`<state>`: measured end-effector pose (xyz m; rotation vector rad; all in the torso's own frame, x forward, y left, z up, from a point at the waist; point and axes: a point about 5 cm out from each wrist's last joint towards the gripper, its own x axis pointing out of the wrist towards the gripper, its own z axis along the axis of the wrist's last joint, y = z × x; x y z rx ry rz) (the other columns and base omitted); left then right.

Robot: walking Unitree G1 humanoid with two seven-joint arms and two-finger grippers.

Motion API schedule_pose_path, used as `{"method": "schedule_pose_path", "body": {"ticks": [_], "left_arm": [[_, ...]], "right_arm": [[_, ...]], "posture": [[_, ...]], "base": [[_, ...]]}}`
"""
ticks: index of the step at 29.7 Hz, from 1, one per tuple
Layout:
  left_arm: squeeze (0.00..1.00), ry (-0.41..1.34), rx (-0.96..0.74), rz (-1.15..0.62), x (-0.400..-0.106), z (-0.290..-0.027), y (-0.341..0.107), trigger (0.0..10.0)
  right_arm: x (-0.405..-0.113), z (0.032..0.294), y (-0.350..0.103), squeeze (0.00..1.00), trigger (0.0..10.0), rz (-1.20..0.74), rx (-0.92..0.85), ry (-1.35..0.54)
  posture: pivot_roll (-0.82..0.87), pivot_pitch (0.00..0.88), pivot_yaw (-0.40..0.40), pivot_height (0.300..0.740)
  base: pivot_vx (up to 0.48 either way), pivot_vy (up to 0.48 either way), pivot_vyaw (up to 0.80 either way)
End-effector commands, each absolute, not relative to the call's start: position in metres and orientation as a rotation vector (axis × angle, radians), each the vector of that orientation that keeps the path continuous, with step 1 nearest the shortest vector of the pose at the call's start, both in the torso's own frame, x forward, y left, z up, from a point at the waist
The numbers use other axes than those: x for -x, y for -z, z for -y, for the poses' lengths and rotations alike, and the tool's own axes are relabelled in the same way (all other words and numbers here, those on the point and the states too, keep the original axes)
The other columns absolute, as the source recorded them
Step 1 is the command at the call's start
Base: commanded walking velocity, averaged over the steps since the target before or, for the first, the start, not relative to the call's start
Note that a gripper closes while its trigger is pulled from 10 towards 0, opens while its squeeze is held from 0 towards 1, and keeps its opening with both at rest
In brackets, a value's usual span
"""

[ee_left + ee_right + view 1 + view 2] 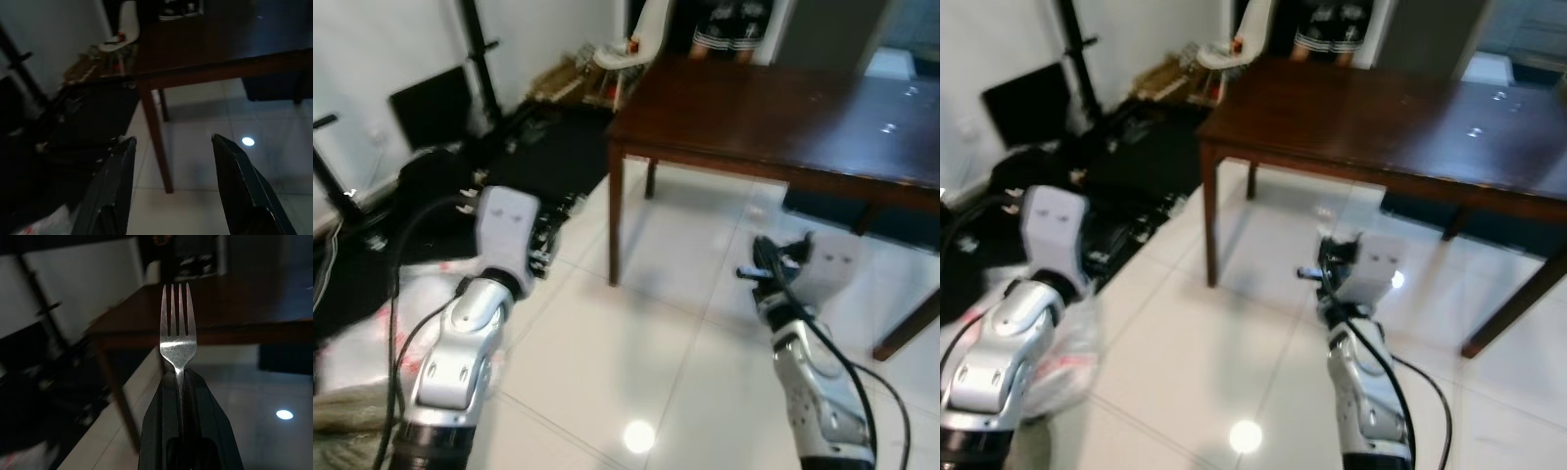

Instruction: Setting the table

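Clamped between the fingers of our right gripper [178, 382] we find a silver fork [178, 333], its handle pinched flat and its four tines standing clear beyond the fingertips, pointed toward the dark wooden table [773, 108] ahead. Our left gripper [171, 156] holds nothing, its two black fingers [115, 181] spread wide over the white tiled floor [636, 343], the near table leg [156, 142] showing beyond the gap. Past the left gripper, dark bags and equipment [509, 147] lie against the wall.

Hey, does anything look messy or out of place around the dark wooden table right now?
Yes: dark bags and loose clutter sprawl over the floor left of the dark wooden table. The right gripper holds a silver metal fork straight; the left gripper is open.
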<state>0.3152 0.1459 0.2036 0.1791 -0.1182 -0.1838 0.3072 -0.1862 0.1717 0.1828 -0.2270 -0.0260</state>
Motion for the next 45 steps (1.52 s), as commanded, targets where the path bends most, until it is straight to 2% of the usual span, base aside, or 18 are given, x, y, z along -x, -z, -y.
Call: {"method": "schedule_pose_path", "body": {"ticks": [1,13,25,34,45], "left_arm": [[0.00,0.166,-0.178,0.097,-0.314,-0.151,-0.198,10.0],[0.00,0.166,-0.178,0.099,-0.315,-0.152,-0.199,10.0],[0.00,0.138,-0.191,0.074,-0.315,-0.152,-0.194,10.0],[0.00,0.041,-0.208,0.052,-0.319,-0.169,-0.192,10.0],[0.00,0.044,-0.204,0.059,-0.320,-0.167,-0.194,10.0]], "right_arm": [[-0.307,0.180,-0.170,0.00,10.0,0.218,-0.193,0.010],[-0.307,0.179,-0.171,0.00,10.0,0.220,-0.193,0.006],[-0.308,0.161,-0.165,0.00,10.0,0.124,-0.151,-0.203],[-0.307,0.142,-0.176,0.00,10.0,0.154,-0.188,-0.367],[-0.309,0.137,-0.179,0.00,10.0,0.155,-0.193,-0.416]], "posture": [[0.00,0.006,0.091,0.740],[-0.01,0.005,0.094,0.740],[0.00,0.005,0.101,0.740],[0.00,0.003,0.099,0.740],[0.01,0.001,0.102,0.740]], "base": [[0.480,0.000,-0.78],[0.480,0.000,-0.72],[0.480,0.000,0.00],[0.480,0.000,0.00],[0.480,0.000,0.00]]}}
